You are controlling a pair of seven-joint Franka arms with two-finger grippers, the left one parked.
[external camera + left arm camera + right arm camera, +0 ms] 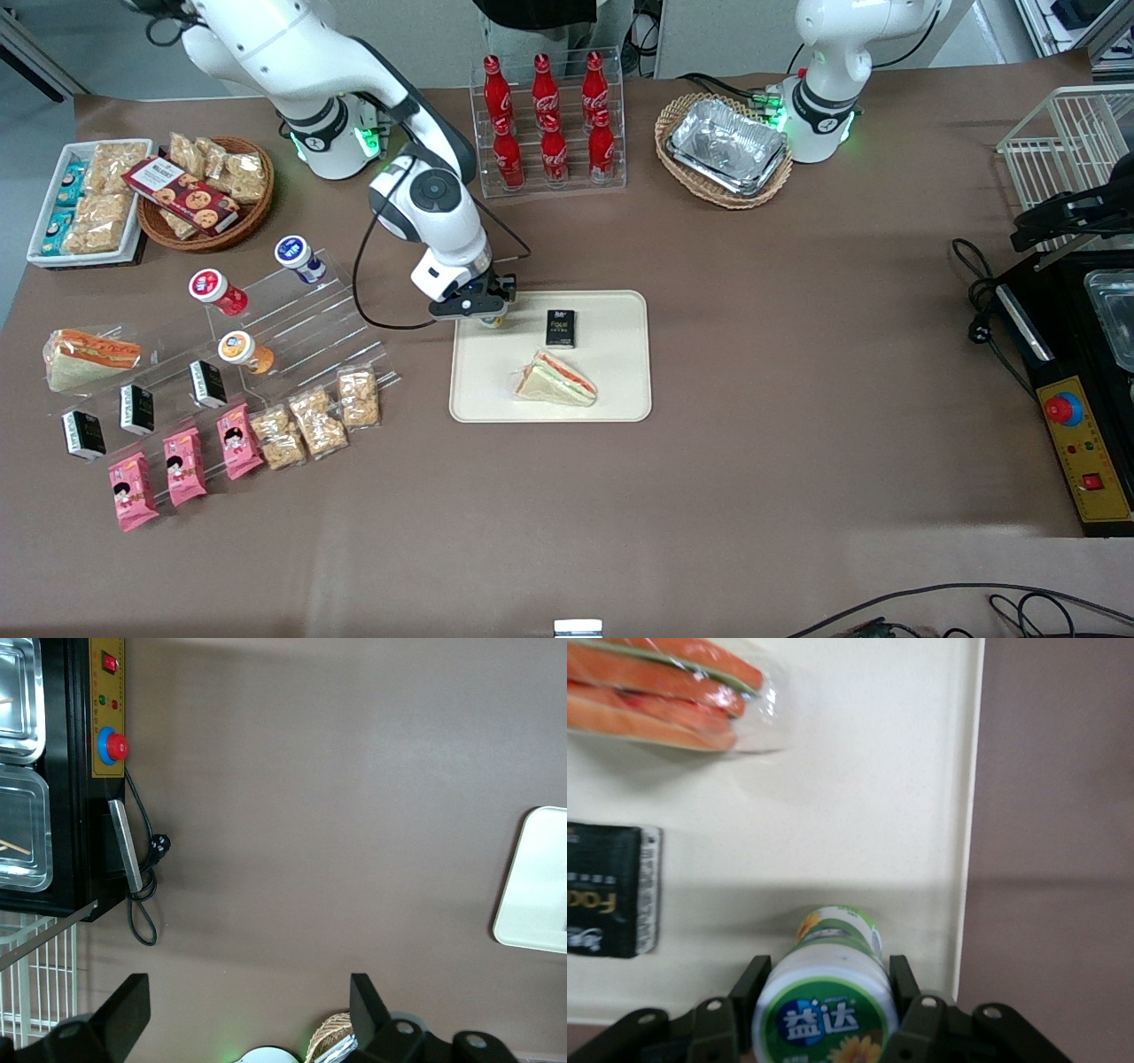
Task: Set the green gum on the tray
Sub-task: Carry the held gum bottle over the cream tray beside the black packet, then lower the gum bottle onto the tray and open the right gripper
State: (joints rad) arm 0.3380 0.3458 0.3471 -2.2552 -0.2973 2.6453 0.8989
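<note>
The green gum [827, 992] sits pinched between my fingers [908, 988], one pad on each side of the bottle, its green-and-white lid facing the wrist camera. It is over the tray [620, 390], close to the tray's corner nearest my arm's base. From the wrist view the bottle's lower end looks to be at or very near the tray floor, with its shadow right under it, though I cannot tell for sure whether it is touching.

So I judge the carrying done: my gripper [490, 312] is already inside the tray's outline. What is left is to set the bottle down, spread my fingers, and lift clear.

Edges matter here. The tray's low rim [967, 859] runs just beside the bottle, with the brown surface [797, 354] past it, so a tipped bottle could roll against or over that rim. On the tray, the black pack [604, 890] lies near, and the wrapped sandwich [664, 691] lies further in, well apart. Between them is bare cream floor, and there is open room straight above for pulling away.
</note>
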